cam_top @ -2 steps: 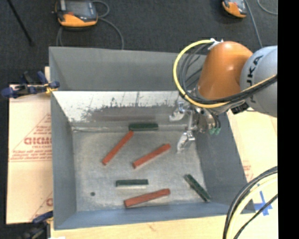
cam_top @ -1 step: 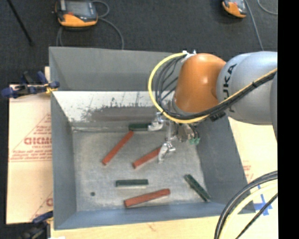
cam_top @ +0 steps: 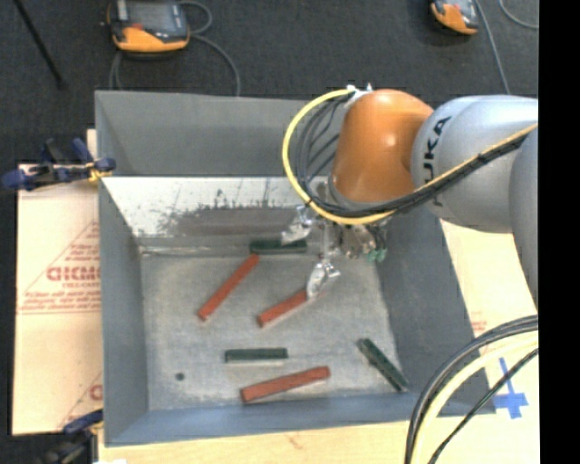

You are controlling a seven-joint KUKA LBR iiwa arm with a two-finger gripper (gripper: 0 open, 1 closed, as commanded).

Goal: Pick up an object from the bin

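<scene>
- grey bin (cam_top: 118, 299), arm (cam_top: 471, 163) reaching in from the right
- gripper (cam_top: 310, 254) low, centre-back of bin, fingers spread, nothing between them
- short red-brown stick (cam_top: 283, 309) mid-bin, its upper end at the lower fingertip (cam_top: 319, 276)
- dark green stick (cam_top: 272, 246) just beside the upper finger

— What sort of place do you work in?

— A robotics lab, I'd say. My industrial arm (cam_top: 480, 154) reaches over a grey metal bin (cam_top: 118, 272). Beyond it, at twelve o'clock, the dark floor (cam_top: 299, 45) carries loose cables (cam_top: 231, 68), with an orange-and-black handheld unit (cam_top: 149, 25) at eleven o'clock and another (cam_top: 455, 14) at one.
</scene>
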